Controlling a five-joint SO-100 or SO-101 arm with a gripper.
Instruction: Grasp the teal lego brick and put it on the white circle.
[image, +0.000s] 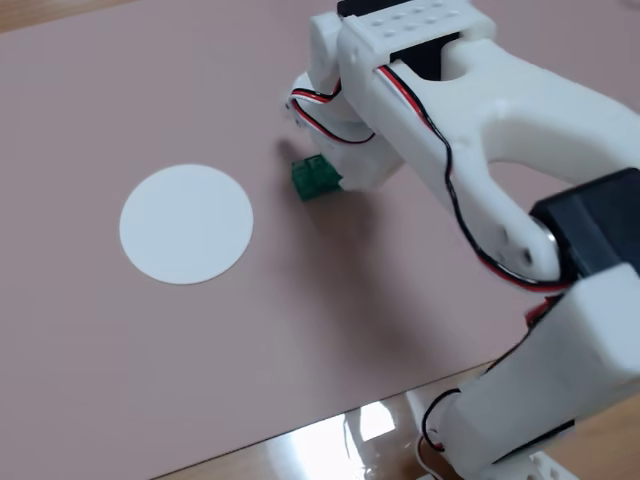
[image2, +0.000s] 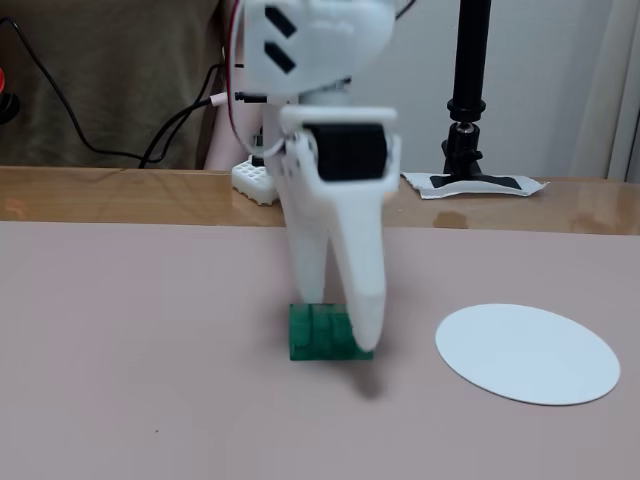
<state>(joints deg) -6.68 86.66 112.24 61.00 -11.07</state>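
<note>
Brick (image2: 318, 333), teal and studded, sits on the pink mat (image: 150, 340), well apart from the white disc (image: 186, 223). White gripper (image2: 338, 320) points straight down with its fingers touching the brick; whether they pinch it cannot be told.

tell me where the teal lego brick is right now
The small translucent teal plastic brick lies on the pink mat under the white claw, left of the flat white disc in this fixed view, clear of it.

One fixed view looks down behind the arm, another low, seemingly opposite, sharing the pinkish mat (image: 200, 350)
</note>
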